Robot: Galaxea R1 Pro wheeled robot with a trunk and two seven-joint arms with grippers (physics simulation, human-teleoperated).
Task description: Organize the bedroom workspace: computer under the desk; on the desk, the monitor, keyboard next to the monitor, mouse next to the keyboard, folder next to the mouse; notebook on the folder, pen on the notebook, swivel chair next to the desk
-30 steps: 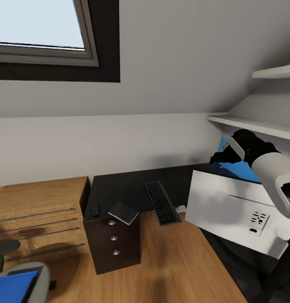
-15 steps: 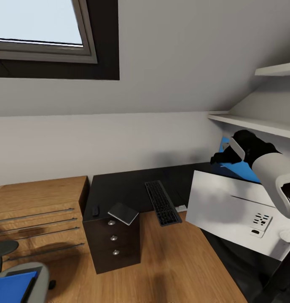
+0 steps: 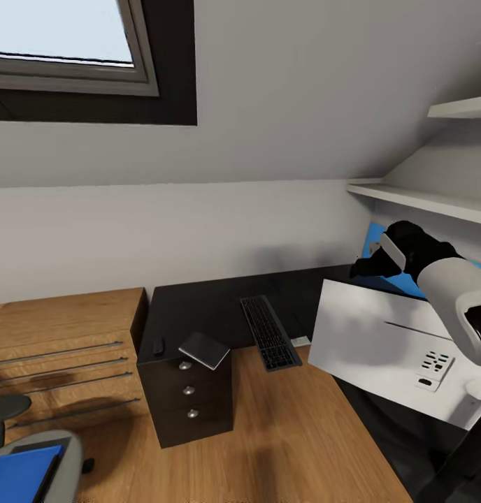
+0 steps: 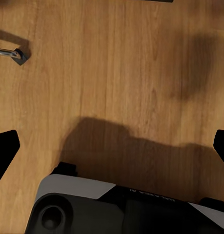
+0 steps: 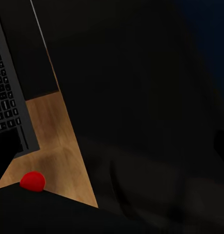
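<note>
The right gripper point(image 3: 370, 264), its finger spread impossible to tell, rests at the top edge of the tilted monitor point(image 3: 380, 349) over the right of the desk point(image 3: 205, 307); it could tip onto the overhanging keyboard point(image 3: 270, 332).

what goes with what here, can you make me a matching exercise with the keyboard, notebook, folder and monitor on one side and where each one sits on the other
Things:
1. keyboard
2. notebook
3. folder
4. monitor

Places:
A. on the swivel chair seat, at the head view's lower left
B. on the desk corner over the drawer unit, jutting past the edge
C. tilted, white back towards the camera, by the right arm
D. on the black desk top, its near end sticking out over the wooden floor

Pairs: 1-D, 2-B, 3-A, 4-C
</note>
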